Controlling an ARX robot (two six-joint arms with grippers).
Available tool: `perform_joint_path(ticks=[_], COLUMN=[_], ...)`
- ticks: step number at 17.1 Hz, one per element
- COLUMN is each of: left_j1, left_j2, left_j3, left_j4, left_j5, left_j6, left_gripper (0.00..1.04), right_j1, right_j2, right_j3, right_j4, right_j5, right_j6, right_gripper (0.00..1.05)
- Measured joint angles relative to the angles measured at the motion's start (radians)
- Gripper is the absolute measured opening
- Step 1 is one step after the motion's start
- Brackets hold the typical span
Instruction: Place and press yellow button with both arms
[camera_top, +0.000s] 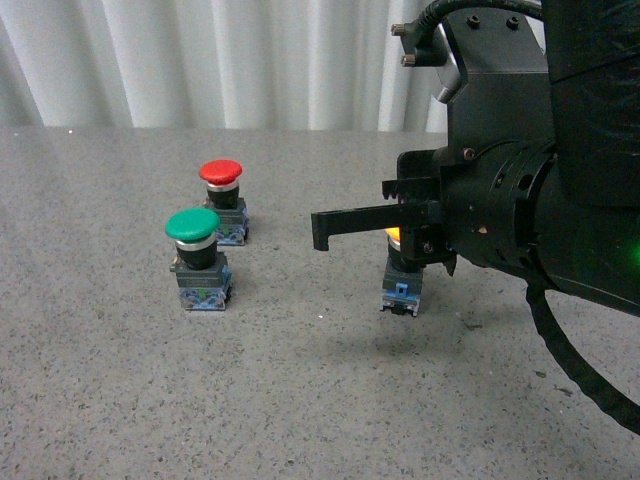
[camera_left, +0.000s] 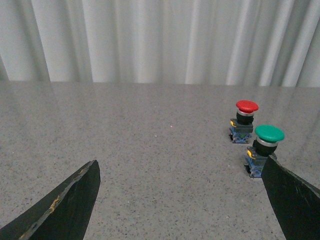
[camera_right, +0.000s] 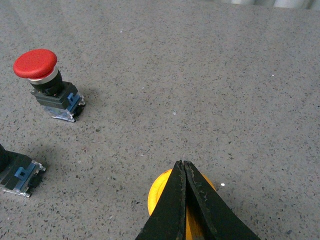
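**Front view.** Your right gripper (camera_top: 325, 225), a black claw reaching in level from the right, lies directly over the yellow button (camera_top: 402, 282). This is a small push-button with a wide yellow mushroom cap on a dark block base with blue parts. It stands upright, right of centre on the grey speckled table (camera_top: 300, 400). It is well apart from the green-capped button (camera_top: 197, 255) and the red-capped button (camera_top: 222, 195), probably so you can work it without knocking them.

**Left wrist view.** Your left gripper (camera_left: 181, 167) has its jaws spread wide with nothing between them. It faces the green and red buttons across bare table, and the yellow one is out of frame.

**Right wrist view.** The right fingers are drawn together to a slit and cross the yellow cap. Closed fingers make a blunt pusher, which suits pressing rather than carrying. Whether they bear on the cap or hover just over it cannot be told here.
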Motion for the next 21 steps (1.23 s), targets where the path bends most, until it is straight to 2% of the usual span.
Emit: perform_joint_path(ticks=[21], left_j1=[0.0], left_j2=[0.0], left_j3=[0.0], left_j4=[0.0], left_j5=[0.0], left_j6=[0.0], left_gripper=[0.98], right_j1=[-0.003], right_j2=[0.041], right_j3=[0.01], right_j4=[-0.042], right_j5=[0.006], right_j6=[0.001], right_gripper=[0.02])
